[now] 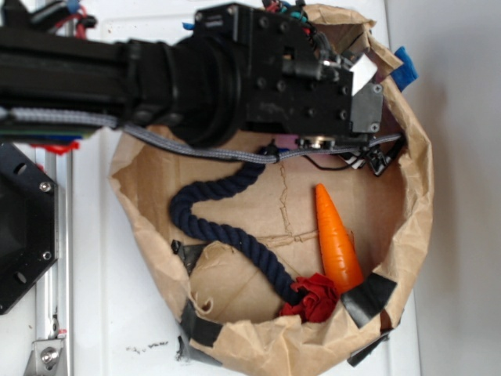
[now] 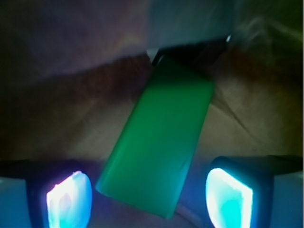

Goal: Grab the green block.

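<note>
Pincer of the black WidowX arm, wrist view: you see its two pale fingertips, lit blue, spread wide at the bottom corners of the frame, so it is open and grips nothing. Between those tips, and running up and away from them, lies the bright green rectangular block, a smooth flat-faced bar clearly longer than it is wide. It is turned at a slant to the line between the fingers, its near end low and left, its far end high and right. No fingertip appears to touch it.

Judged from this, you are at the approach step: the pincer is lined up over the block but the grasp is not yet made. Your next move calls for a small wrist turn to square the fingers with the block's long sides, a short descent if it still stands above, then closure across the narrow width.

Exterior view: the black gripper housing hangs over the upper right part of the crumpled brown paper bag and hides the block from you. Below lie the orange plastic cone, the dark blue twisted rope and the red fabric knot, well apart from the gripper.
</note>
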Robot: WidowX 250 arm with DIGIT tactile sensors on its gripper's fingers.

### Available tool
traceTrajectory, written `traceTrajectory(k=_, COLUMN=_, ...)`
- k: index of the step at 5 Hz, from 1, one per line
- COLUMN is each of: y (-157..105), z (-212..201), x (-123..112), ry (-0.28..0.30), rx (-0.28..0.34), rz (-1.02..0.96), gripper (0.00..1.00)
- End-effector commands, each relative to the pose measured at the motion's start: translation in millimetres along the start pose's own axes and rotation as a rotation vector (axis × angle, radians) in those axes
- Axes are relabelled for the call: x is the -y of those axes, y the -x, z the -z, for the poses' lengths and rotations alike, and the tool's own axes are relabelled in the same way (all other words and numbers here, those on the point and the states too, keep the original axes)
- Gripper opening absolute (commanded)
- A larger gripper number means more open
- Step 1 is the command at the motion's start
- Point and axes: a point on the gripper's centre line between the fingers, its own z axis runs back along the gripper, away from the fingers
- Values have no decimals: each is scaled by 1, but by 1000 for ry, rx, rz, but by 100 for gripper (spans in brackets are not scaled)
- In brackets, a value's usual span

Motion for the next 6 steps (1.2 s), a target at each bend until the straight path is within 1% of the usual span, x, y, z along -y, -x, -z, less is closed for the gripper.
traceTrajectory(k=1, y=-27, z=9, x=-1, ry=37, rx=31, rz=31, gripper=100)
traceTrajectory(k=2, y=-29, z=12, x=-1, ry=33, rx=36, rz=31, gripper=10)
traceTrajectory(k=3, y=-33, z=12, x=-2, ry=31, rx=33, rz=39, gripper=0)
traceTrajectory(k=4, y=-38, z=10, x=-2, ry=26, rx=35, rz=49, gripper=0)
traceTrajectory(k=5, y=-36, z=4, x=-3, ry=30, rx=27, rz=57, gripper=0)
traceTrajectory(k=6, y=-31, z=-10, x=-6, ry=66, rx=-33, rz=146, gripper=0)
